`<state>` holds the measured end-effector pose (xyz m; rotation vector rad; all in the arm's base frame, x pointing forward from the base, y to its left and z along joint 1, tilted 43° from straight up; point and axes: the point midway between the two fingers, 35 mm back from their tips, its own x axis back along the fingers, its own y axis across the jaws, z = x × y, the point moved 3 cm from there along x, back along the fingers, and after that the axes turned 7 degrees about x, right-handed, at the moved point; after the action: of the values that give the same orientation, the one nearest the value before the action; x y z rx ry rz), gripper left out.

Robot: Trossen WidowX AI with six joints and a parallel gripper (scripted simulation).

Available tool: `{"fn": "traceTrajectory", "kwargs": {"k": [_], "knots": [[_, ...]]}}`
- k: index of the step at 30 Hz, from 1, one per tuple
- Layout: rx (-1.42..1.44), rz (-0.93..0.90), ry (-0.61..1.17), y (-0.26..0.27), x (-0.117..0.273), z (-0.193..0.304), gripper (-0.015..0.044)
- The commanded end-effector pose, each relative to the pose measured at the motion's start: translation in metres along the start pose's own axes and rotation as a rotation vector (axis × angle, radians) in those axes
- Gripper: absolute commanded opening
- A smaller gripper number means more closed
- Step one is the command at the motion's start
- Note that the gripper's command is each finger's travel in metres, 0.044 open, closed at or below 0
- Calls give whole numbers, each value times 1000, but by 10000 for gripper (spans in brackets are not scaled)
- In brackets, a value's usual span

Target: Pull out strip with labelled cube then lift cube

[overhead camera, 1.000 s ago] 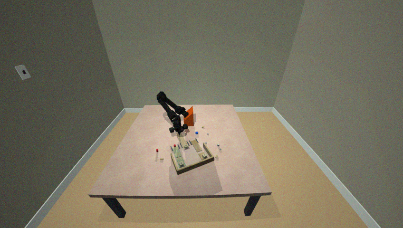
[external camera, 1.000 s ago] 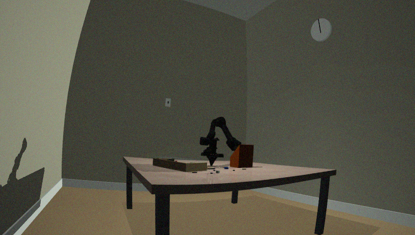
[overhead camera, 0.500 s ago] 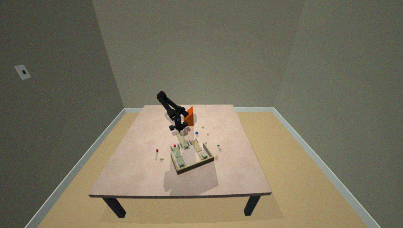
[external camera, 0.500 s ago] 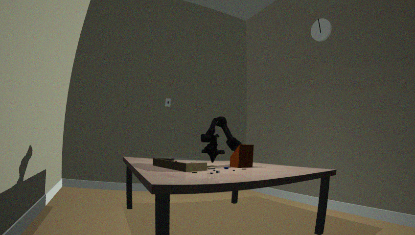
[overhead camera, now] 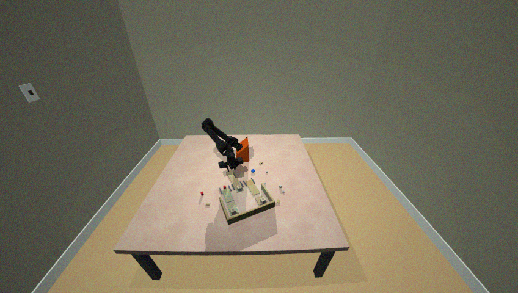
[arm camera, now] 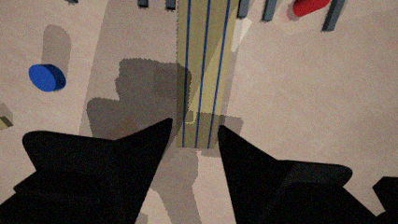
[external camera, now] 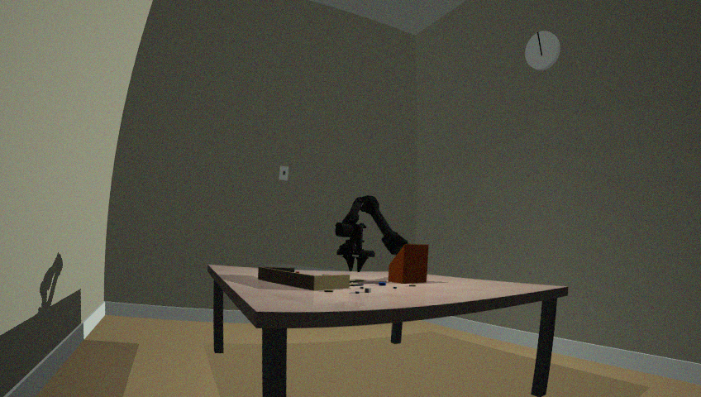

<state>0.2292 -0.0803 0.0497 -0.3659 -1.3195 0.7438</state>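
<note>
Our hand (overhead camera: 231,171) (external camera: 355,271) (arm camera: 195,126), fingers spread, straddles the blue-lined strip's (overhead camera: 234,180) (arm camera: 206,70) near end; we should centre before pinching and pulling straight.

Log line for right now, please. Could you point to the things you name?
jaws (overhead camera: 231,170) (external camera: 355,270): open, empty | blue-lined strip (overhead camera: 234,180) (arm camera: 201,75): sticking out past tray (overhead camera: 250,213) (external camera: 288,279) | cube: not lifted

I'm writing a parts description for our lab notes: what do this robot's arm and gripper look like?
The arm is all matte black, with chunky joints and slimmer links. The black gripper has two fingers tapering to points. No cables or markings can be made out.
</note>
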Motion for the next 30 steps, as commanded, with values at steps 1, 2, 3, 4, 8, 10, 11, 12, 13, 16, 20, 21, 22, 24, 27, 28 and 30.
{"fn": "traceTrajectory", "kwargs": {"k": [1, 2, 3, 4, 8, 10, 11, 12, 13, 16, 20, 21, 22, 24, 27, 28, 30], "knots": [[-14, 2, -4, -2, 2, -15, 315], [-14, 2, -4, -1, 2, -19, 341], [-15, 2, -4, -1, 3, -22, 368], [-15, 2, -5, -1, 3, -26, 394], [-15, 2, -5, -1, 5, -40, 440], [-16, 2, -6, -2, 5, -47, 440], [-16, 2, -6, -2, 6, -50, 440], [-16, 2, -6, -2, 6, -54, 440], [-16, 2, -6, -3, 6, -57, 440], [-17, 2, -7, -3, 8, -68, 440], [-17, 2, -8, -4, 9, -82, 440], [-18, 2, -8, -4, 10, -85, 440], [-18, 2, -8, -5, 10, -89, 440], [-18, 2, -9, -5, 11, -96, 440], [-19, 2, -9, -6, 12, -106, 440], [-19, 2, -9, -6, 13, -110, 440], [-19, 2, -10, -7, 14, -117, 440]]}}
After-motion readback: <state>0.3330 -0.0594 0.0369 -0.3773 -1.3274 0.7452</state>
